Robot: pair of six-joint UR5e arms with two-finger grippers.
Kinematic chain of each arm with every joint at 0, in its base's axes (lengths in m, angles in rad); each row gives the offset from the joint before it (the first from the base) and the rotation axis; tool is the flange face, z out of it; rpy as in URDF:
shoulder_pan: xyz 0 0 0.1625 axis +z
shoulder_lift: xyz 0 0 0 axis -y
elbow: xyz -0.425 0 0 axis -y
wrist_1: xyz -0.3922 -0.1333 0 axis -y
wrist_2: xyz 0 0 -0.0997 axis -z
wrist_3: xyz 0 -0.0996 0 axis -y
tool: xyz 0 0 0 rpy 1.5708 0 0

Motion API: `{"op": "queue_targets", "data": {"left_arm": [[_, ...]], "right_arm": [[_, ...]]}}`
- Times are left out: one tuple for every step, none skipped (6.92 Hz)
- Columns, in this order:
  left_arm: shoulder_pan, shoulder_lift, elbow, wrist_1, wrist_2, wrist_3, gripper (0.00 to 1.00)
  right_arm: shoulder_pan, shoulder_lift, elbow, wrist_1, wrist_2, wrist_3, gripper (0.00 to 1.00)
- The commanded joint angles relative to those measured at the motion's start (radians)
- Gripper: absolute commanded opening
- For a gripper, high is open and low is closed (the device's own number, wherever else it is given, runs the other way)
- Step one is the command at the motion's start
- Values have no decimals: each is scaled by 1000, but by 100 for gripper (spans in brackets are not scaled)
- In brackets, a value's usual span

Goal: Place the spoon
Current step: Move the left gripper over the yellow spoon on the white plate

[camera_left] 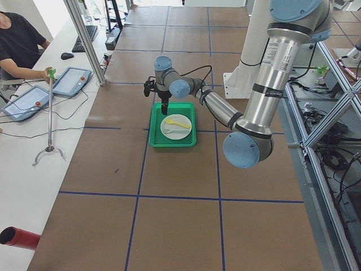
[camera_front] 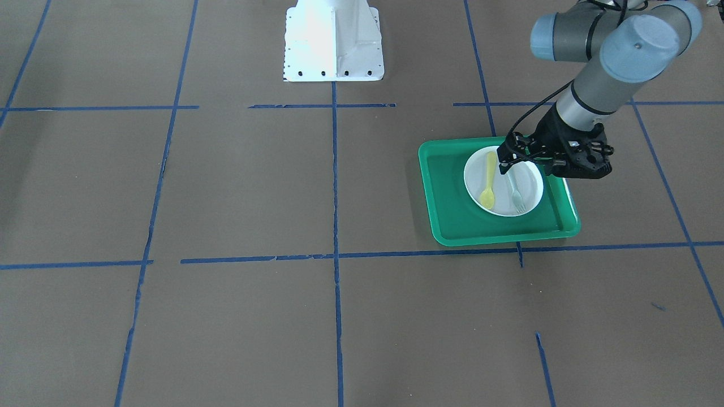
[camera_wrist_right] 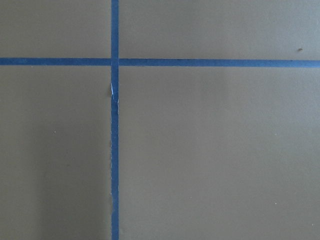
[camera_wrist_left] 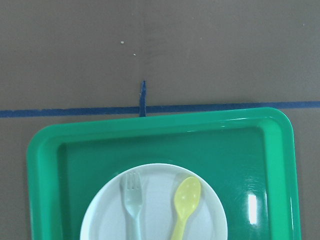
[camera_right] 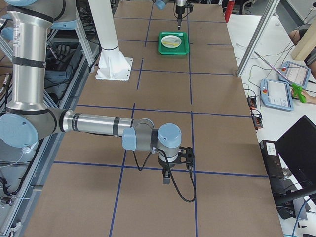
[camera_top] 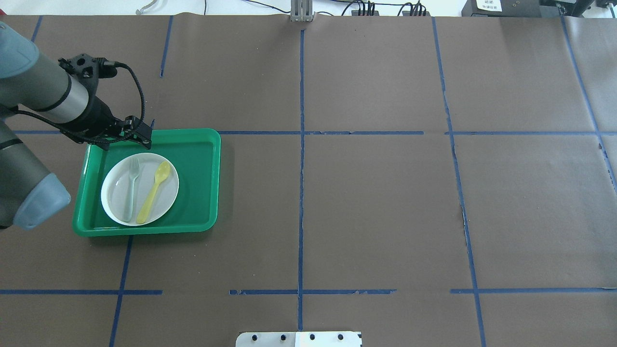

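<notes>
See small yellow plastic spoon [camera_top: 153, 193] on round white plate [camera_top: 113, 188] in green plastic tray [camera_top: 197, 193], right of grey-green plastic fork [camera_top: 130, 193]; left gripper [camera_top: 144, 138] raised over far side, spread untellable

L wrist cam: small yellow plastic spoon [camera_wrist_left: 187, 194], pale grey-green plastic fork [camera_wrist_left: 132, 194] & round white plate [camera_wrist_left: 156, 182] cut off at bottom edge. R gripper [camera_right: 167, 179] jaws: I can't tell.

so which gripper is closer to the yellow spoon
Left. The left gripper hangs above the green tray, close to the white plate that holds the spoon. The right gripper is far off down the table, away from the tray.
</notes>
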Motion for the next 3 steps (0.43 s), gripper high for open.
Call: {"op": "queue_targets", "data": {"left_arm": [[74, 42, 60, -155, 63, -101, 100], [103, 53, 100, -221, 92, -129, 94], [129, 55, 120, -252, 98, -163, 90]], "right_arm": [[0, 0, 0, 0, 0, 0, 100], [0, 0, 0, 2, 0, 0, 100], [0, 0, 0, 0, 0, -2, 100]]}}
